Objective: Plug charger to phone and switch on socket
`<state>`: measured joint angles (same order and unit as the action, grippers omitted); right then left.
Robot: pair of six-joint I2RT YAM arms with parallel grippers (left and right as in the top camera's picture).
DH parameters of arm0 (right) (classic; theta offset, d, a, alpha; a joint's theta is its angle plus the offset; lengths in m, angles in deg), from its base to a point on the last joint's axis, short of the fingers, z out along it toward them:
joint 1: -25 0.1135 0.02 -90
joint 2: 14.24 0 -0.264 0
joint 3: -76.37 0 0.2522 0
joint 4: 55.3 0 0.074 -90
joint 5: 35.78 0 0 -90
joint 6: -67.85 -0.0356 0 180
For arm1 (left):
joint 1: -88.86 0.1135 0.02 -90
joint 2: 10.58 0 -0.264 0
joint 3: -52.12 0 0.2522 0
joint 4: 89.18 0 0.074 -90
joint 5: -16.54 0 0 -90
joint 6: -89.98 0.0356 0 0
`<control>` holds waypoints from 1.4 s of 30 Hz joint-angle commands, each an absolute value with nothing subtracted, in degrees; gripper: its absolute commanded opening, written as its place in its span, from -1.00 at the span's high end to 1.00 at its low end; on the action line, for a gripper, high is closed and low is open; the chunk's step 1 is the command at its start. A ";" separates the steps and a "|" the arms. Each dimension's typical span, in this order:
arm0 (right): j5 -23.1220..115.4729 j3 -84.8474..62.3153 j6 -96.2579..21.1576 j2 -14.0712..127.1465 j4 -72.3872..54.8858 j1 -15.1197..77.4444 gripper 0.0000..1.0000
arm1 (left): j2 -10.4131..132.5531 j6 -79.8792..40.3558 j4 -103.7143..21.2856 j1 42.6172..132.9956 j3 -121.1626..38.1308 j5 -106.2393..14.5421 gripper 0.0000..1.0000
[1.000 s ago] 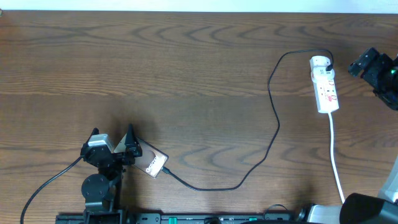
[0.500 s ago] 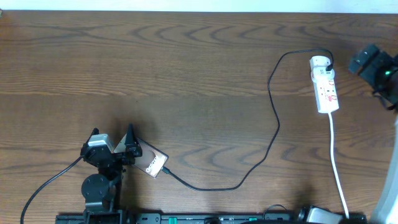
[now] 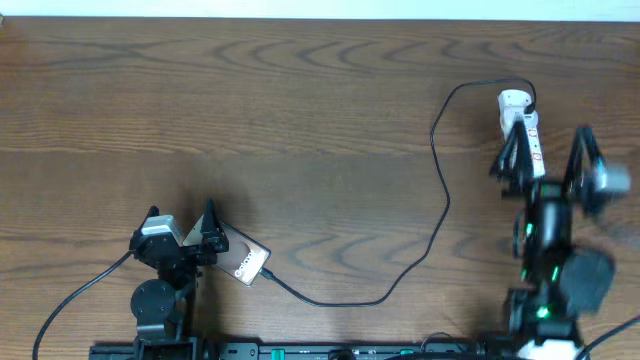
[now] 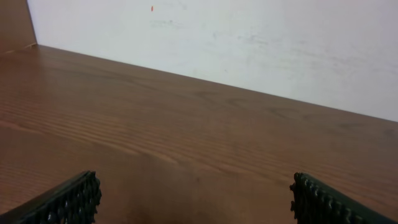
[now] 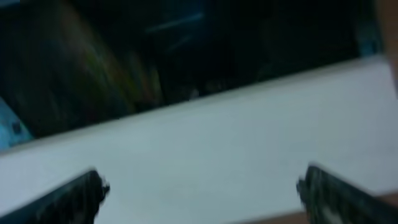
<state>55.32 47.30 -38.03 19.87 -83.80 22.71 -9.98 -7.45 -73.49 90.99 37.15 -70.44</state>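
L gripper point(image 3: 180, 222): jaws spread wide, fingers point(image 4: 68, 202) at the two lower corners of its wrist view; wrist and arm stacked directly behind it. R gripper point(image 3: 547, 158): jaws also wide apart, arm folded close behind it; motion-blurred in overhead and wrist views.

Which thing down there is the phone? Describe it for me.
Look at the near-left corner of the table, by the left gripper. The phone lies flat just beside it: the only bronze slab, white lettering on it, with the thin black charger running to its edge.
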 commanded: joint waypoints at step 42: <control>61.16 62.29 -30.23 -13.00 -37.88 26.19 -0.99 | -10.28 -6.68 -71.39 90.86 38.13 -71.16 -0.92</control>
